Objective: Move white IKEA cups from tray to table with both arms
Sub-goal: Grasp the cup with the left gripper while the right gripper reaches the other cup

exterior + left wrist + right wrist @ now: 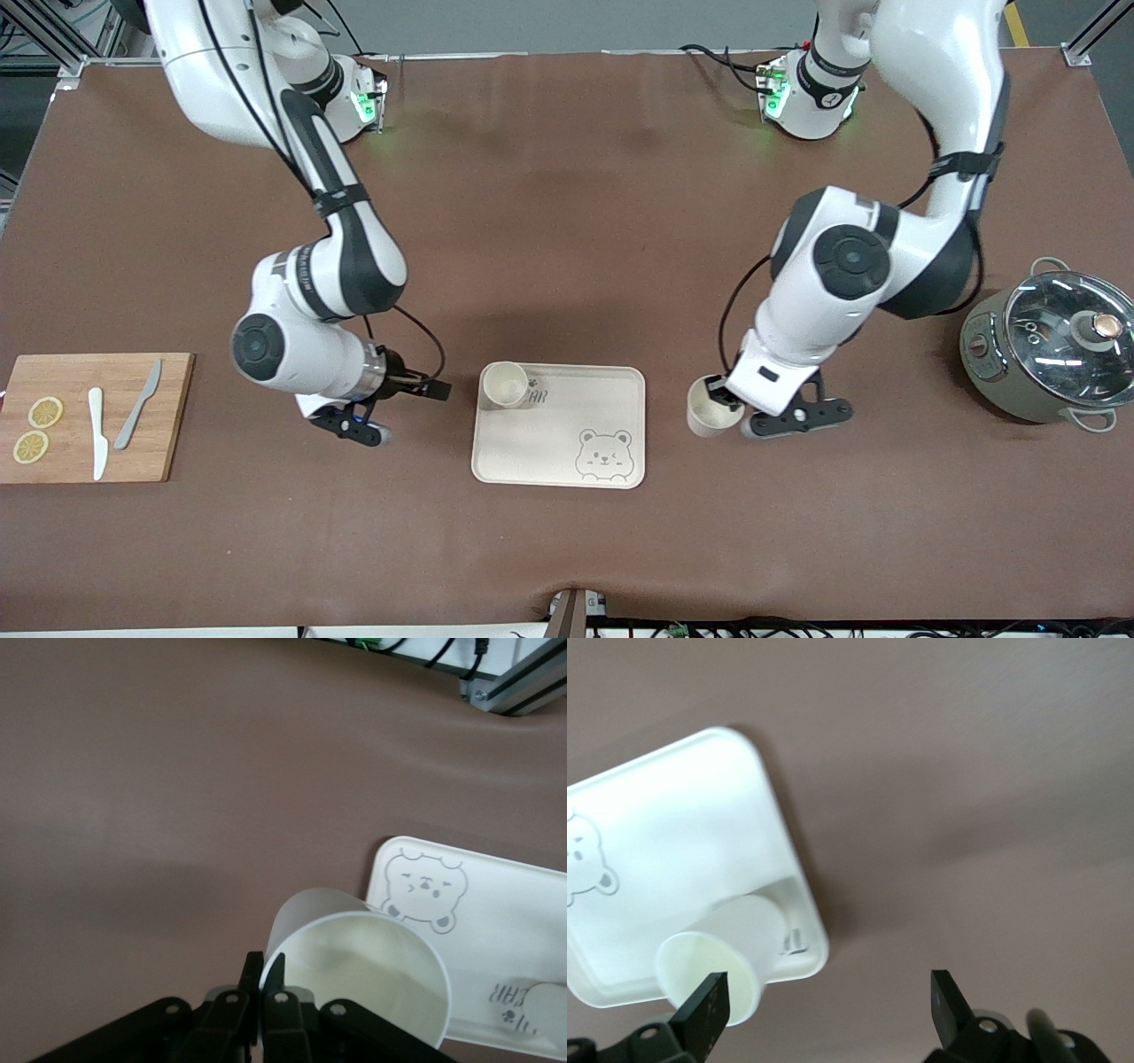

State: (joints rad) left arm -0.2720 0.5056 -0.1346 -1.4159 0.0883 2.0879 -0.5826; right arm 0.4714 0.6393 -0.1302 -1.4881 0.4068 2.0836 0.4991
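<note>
left gripper (719,403) pinches rim of white cup (706,409) beside tray (567,461), likely to set on table (567,221); right gripper (359,425) wide open, empty, near second cup (506,384) in tray corner.

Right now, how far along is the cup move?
Nothing set down yet. In hand: left gripper shut on one cup, already off the tray over the table. Left: second cup sits in a tray corner; right gripper, jaws open, beside the tray.

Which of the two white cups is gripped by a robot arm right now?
The cup beside the tray, toward the left arm's end: the left gripper pinches its rim. The other cup stands free in the tray's corner, by the open right gripper.
</note>
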